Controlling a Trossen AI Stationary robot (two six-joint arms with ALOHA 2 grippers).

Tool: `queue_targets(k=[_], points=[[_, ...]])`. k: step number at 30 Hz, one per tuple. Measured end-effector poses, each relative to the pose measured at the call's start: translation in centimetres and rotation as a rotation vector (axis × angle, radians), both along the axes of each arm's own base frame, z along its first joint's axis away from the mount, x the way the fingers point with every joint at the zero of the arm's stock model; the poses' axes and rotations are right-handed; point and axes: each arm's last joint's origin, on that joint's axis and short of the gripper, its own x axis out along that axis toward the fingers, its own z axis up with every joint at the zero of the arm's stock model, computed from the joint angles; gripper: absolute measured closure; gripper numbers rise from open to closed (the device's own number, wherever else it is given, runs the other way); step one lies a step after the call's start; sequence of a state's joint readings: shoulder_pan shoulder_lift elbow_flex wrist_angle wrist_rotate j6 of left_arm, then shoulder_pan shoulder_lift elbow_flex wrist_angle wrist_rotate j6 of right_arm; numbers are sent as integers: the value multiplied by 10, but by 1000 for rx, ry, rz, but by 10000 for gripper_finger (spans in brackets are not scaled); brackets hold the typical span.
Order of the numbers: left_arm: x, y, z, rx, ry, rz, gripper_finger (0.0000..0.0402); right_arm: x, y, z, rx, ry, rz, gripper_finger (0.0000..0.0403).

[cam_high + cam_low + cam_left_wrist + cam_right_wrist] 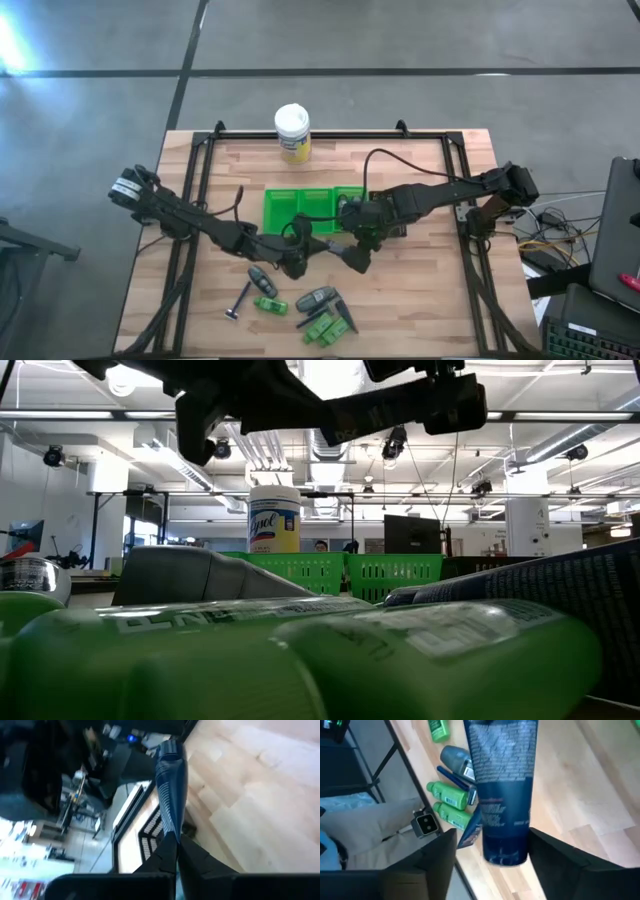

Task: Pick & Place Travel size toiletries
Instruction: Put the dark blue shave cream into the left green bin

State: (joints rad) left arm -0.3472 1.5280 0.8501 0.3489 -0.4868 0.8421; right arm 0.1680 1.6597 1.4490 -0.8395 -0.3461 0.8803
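A dark blue tube [328,248] hangs above the middle of the table between my two grippers. My left gripper [172,847] is shut on one end of it. My right gripper [495,845] is open, one finger on each side of the tube's other end [505,852]. The other travel size toiletries lie near the front edge: green bottles [320,326], another green bottle [270,305], grey bottles [262,280] and a thin dark razor-like stick [240,300]. My left gripper pinches the tube's narrow flat end [170,832] between its two fingers. The fingers come from the table's left, nearly level, and the tube runs on forward in line with them. The tube is clear of the table. My right gripper: I cannot tell whether its finger [545,850] touches the tube.
A green compartment tray [315,208] sits just beyond the grippers. A white-lidded jar with a yellow label [292,132] stands at the far edge. Black rails [195,190] run along the table's sides. Bare wood lies at the table's right front.
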Motion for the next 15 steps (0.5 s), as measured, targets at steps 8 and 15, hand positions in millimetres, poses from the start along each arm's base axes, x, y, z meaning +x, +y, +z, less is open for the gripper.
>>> queue_targets(k=[8,15], points=[[-5,6,-7,-105,-5,264,397,-15,-8,20,-183,-72,-92,89],[-26,12,-11,-343,-79,621,398,-47,-21,46,-409,-103,-274,47]])
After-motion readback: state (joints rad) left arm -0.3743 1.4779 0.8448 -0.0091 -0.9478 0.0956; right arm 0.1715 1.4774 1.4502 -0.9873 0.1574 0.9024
